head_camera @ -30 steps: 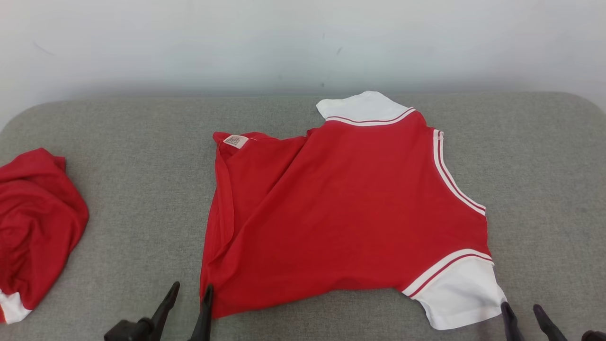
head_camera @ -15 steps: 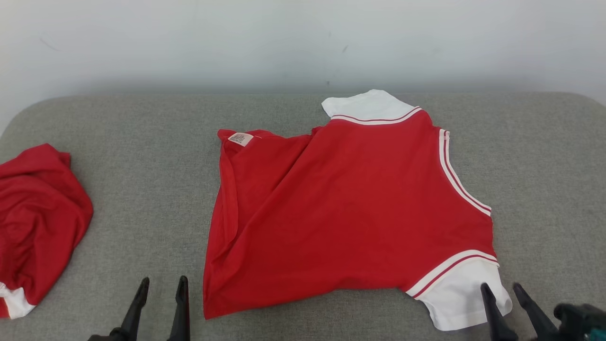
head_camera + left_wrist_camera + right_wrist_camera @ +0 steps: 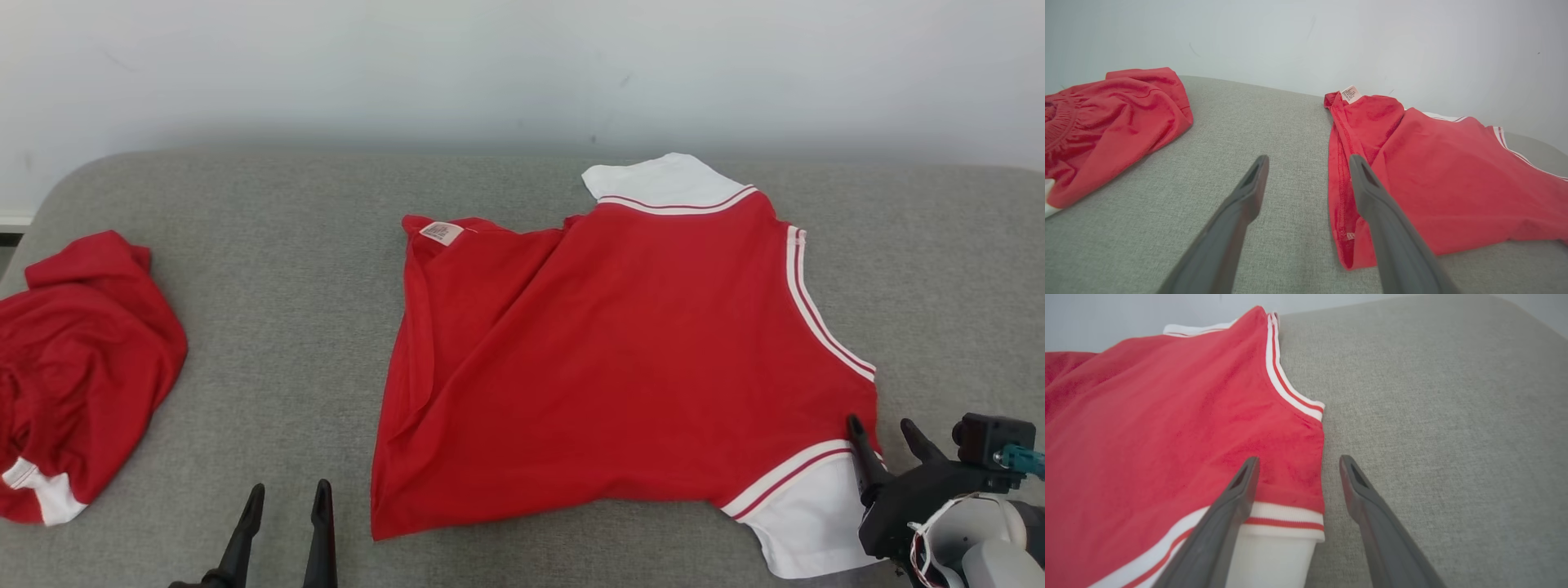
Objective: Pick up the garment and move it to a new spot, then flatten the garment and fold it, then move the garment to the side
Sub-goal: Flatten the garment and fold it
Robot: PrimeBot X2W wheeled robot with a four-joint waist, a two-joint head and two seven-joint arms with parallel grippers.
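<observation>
The garment [image 3: 620,359] is a red shirt with white sleeves and striped trim, spread mostly flat on the grey cushion [image 3: 269,269], with its left hem side folded over and a label showing. My left gripper [image 3: 291,487] stands open just left of the garment's near left corner, apart from it; in the left wrist view the left gripper [image 3: 1308,159] has its right finger over the hem of the garment [image 3: 1453,175]. My right gripper [image 3: 880,422] is open at the near right sleeve; the right gripper [image 3: 1299,459] straddles the edge of the garment [image 3: 1167,416].
A second red garment [image 3: 82,359] lies crumpled at the cushion's left edge, also the crumpled garment [image 3: 1114,118] in the left wrist view. A pale wall [image 3: 522,73] rises behind the cushion. Bare grey cushion lies between the two garments and right of the shirt.
The camera has shifted. My left gripper drew away leftward from the garment's near left corner. My right gripper moved forward from the sleeve's corner to the sleeve seam.
</observation>
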